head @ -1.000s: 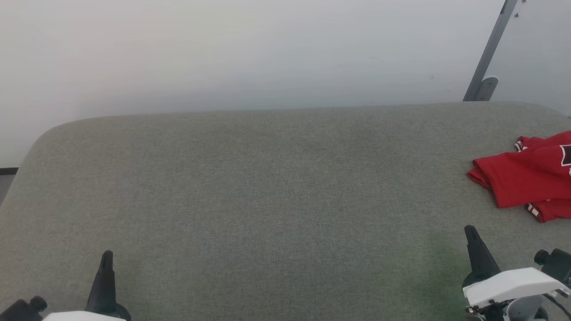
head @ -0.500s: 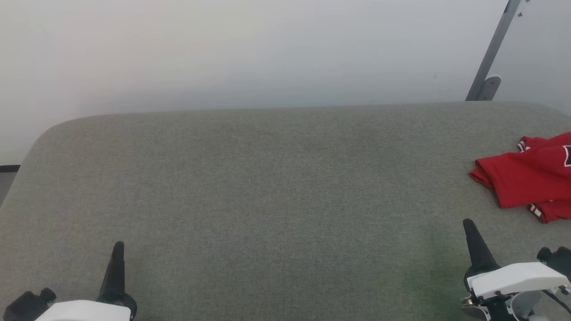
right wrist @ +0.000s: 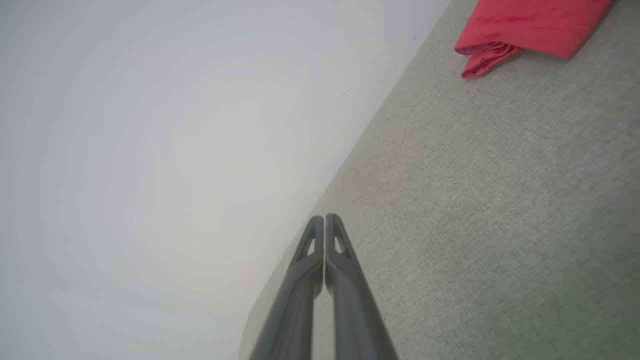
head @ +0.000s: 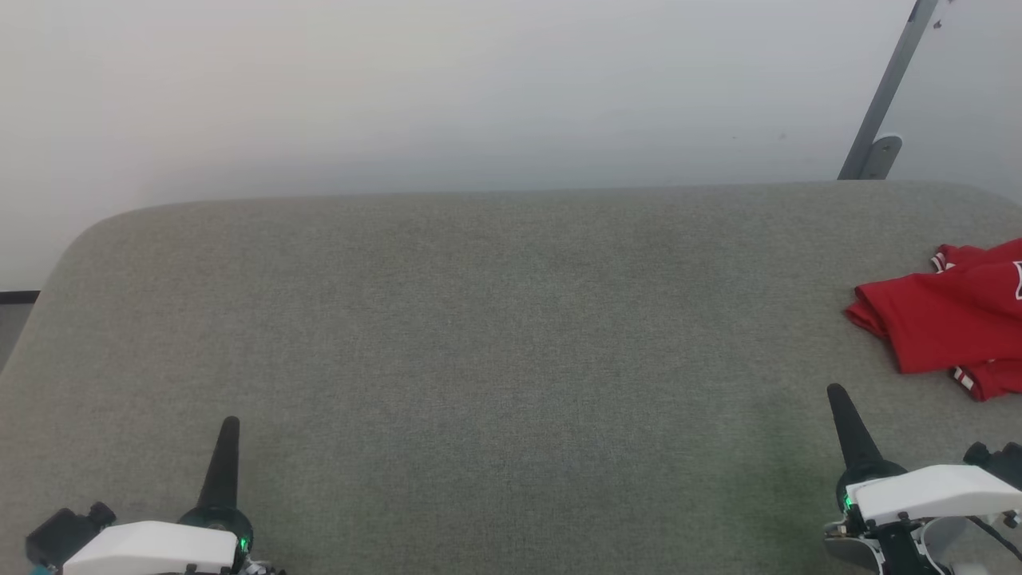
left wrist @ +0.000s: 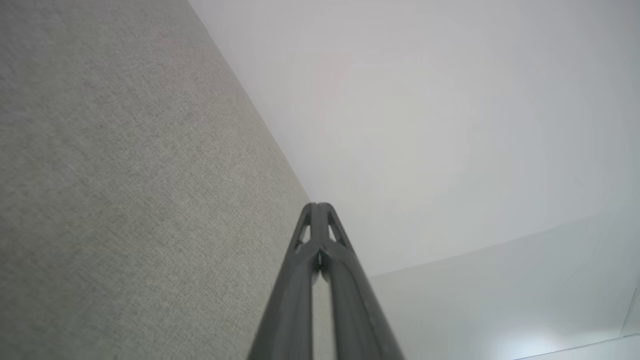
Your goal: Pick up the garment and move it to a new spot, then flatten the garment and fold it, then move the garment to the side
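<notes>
The garment, a red folded shirt with striped trim at its edges, lies at the far right of the grey fabric table, cut off by the picture's edge. In the right wrist view the garment shows at the top right. My right gripper is shut and empty, hovering a little in front of and left of the garment; the same gripper has its fingers pressed together. My left gripper is shut and empty at the lower left, far from the garment; close up, this gripper also shows closed tips.
A pale wall rises behind the table. A grey metal bracket leans against it at the back right. The table's left rear corner is rounded, with a strip of dark floor beside it.
Both grippers have risen slightly in the head view, the left one also shifting right. The whole view has drifted a little, so the garment sits a touch further right.
</notes>
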You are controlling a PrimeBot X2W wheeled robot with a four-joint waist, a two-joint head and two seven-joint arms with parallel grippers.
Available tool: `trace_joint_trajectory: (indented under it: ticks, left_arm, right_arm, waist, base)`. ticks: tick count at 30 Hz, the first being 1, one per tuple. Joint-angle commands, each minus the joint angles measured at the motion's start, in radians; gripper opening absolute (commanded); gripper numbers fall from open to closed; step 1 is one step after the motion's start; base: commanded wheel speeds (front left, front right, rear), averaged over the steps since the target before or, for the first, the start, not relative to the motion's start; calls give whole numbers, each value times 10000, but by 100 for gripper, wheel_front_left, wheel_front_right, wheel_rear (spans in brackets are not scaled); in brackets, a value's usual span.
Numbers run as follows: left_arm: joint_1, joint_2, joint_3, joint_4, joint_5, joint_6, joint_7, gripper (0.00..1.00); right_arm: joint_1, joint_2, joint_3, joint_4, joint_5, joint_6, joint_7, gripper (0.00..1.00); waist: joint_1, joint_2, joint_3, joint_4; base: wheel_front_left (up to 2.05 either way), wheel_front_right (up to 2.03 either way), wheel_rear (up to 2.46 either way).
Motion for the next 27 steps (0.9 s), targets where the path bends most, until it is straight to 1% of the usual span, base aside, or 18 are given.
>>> trace_joint_trajectory:
  ticks: [1,27]
  left_arm:
    - [-268,17,4,-33,-172,-27,63,0]
    - [-817,-280,-153,221,-1988,-37,687,0]
  right_arm:
    - [-231,2,-39,-132,202,-6,80,0]
    - [-334,282,-279,-353,2233,-7,691,0]
  waist:
    - [0,-1,2,4]
    - [0,-1,75,109]
  base:
    - [0,0,0]
    - [0,0,0]
